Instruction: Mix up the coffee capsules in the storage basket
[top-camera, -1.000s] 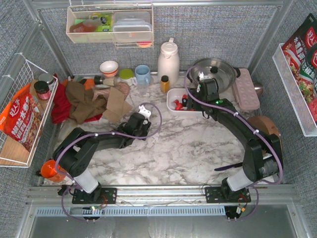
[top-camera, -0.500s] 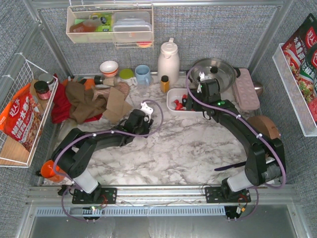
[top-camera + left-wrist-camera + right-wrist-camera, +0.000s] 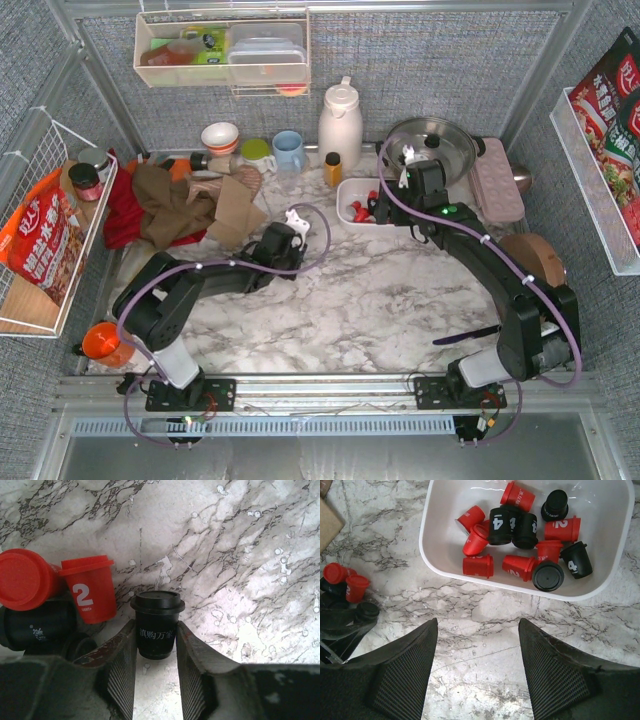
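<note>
The white storage basket (image 3: 445, 500) holds several red and black coffee capsules (image 3: 512, 527); it also shows in the top view (image 3: 347, 192) at the back middle. My left gripper (image 3: 155, 628) is shut on a black capsule (image 3: 157, 605) just over the marble table. Two red capsules (image 3: 90, 595) and two other black capsules (image 3: 40, 627) lie just left of it. In the right wrist view this loose group (image 3: 350, 587) lies far left. My right gripper (image 3: 477, 625) is open and empty above the table, just in front of the basket. In the top view the left gripper (image 3: 290, 230) sits left of the basket.
A white thermos (image 3: 340, 122), a black-capped yellow bottle (image 3: 333, 168), a steel pot (image 3: 432, 140) and a pink tray (image 3: 497, 180) stand around the basket. Cloths (image 3: 165, 205) and cardboard (image 3: 235, 210) lie at the back left. A wire basket (image 3: 40, 230) hangs on the left wall.
My left arm has shifted slightly toward the back right, bringing its gripper a little nearer the basket. The right arm has hardly moved.
</note>
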